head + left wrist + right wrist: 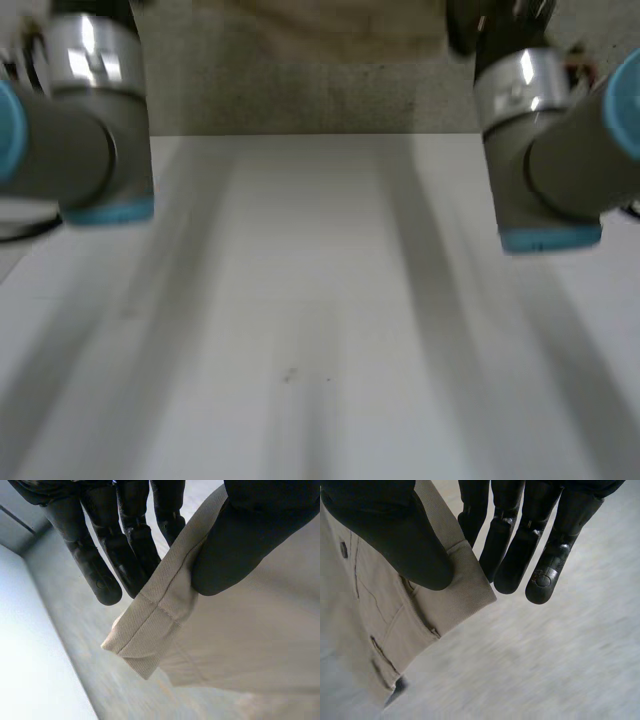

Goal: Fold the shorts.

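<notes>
Left robot hand (240, 545) and right robot hand (395, 535) on shorts (260, 650)

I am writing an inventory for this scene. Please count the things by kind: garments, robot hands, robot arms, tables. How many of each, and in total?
shorts: 1
hands: 2, left hand and right hand
arms: 2, left arm and right arm
table: 1
Total: 6

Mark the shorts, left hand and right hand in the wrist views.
shorts (150, 630), left wrist view, stitched hem band at the pinched corner.
left hand (240, 545), left wrist view, thumb pressing the cloth.
right hand (395, 535), right wrist view, thumb on the waistband.
</notes>
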